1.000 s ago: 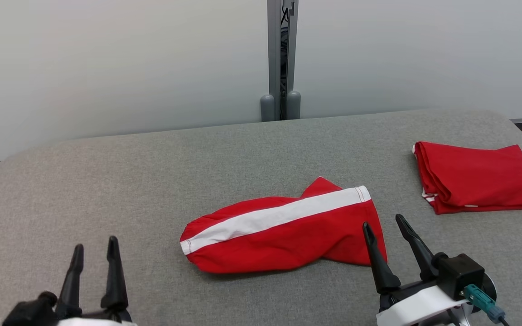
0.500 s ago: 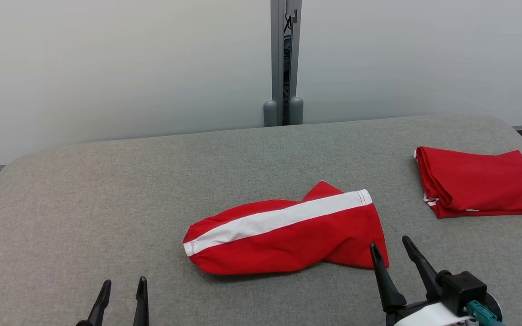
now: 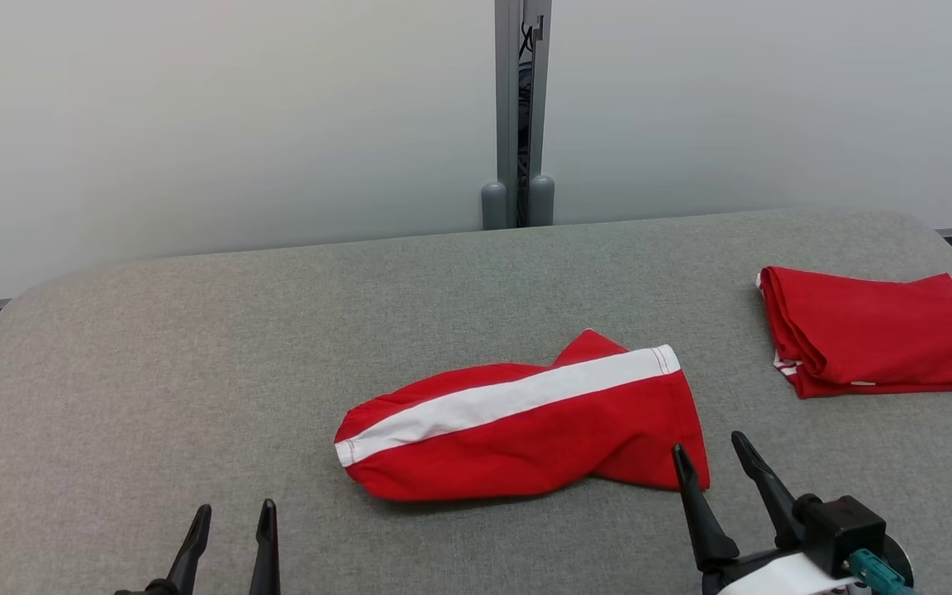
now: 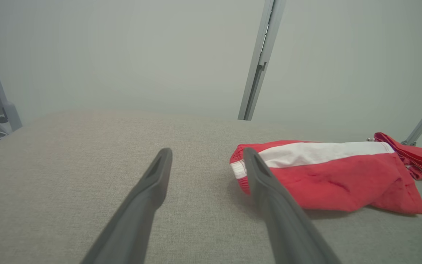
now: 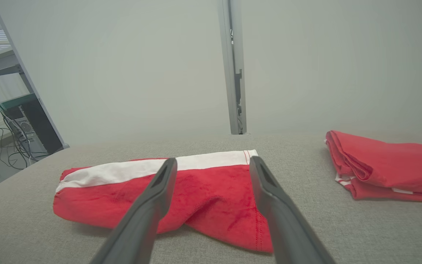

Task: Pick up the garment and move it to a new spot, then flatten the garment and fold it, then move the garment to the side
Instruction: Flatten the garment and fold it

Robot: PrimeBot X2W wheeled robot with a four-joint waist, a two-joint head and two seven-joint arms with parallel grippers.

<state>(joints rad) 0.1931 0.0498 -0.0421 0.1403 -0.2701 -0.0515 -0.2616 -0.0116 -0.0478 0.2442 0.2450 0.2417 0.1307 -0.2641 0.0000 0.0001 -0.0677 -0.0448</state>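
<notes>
Both tools stand with their jaws spread wide and nothing between them: the left tool [image 3: 236,506] low at my near left, the right tool [image 3: 706,441] at my near right, each clear of the cloth. The garment [image 3: 525,446], red with a white stripe along it, lies on the grey padded bench [image 3: 154,372] just ahead of my right tool, whose fingertips point at its near corner without touching it. From my left tool it sits ahead and off to the right, a gap of bare bench between us. It looks bunched into a long rumpled shape, with one corner poking out behind the stripe, not laid flat. So I judge the whole job on this piece is yet to do: lift it, set it down at a new spot, smooth it, fold it, push it aside. Farther right of my right tool, well apart from the striped one, lies a second red garment [image 3: 873,335] folded into a neat stack; that one looks finished. Against a second ago, the head camera has shifted a little, so the whole scene sits slightly lower. Even allowing for that, both tools have drawn back toward me, the left one most, and it has slid to the right. The garment keeps the same shape and place, and the jaws are as wide as they were.
</notes>
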